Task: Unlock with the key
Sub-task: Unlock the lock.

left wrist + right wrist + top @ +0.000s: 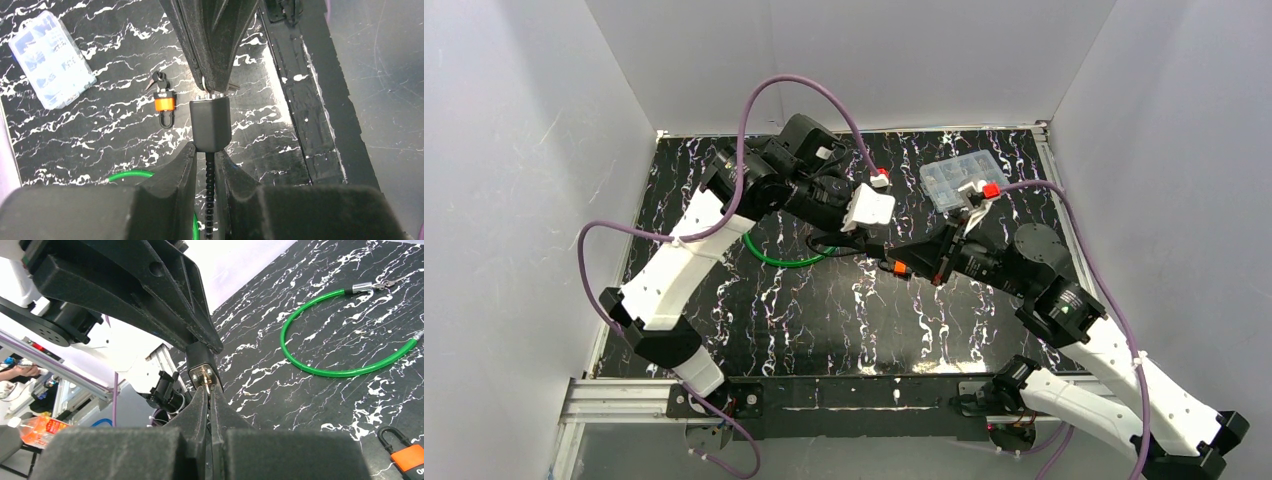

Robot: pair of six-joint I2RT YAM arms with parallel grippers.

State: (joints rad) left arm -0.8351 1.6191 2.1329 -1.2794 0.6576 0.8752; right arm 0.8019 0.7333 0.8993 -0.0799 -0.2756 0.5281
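Lock [210,122]: small black body, held up off the table [115,145] between the two arms, keyway facing the right gripper [207,395]. Key [206,381] sat at the keyway, pinched flat between the right fingers, which were pressed together on it. Left gripper [210,161] was clamped on the lock's lower end, a black cord running down between its fingers. Judged: lock light and rigid, but its smooth sides could twist in the pads under torque; best held square across the flat faces. Key thin and stiff; grip the head. Orange padlock [164,103], green cable [340,371] and clear box [51,60] lay apart.
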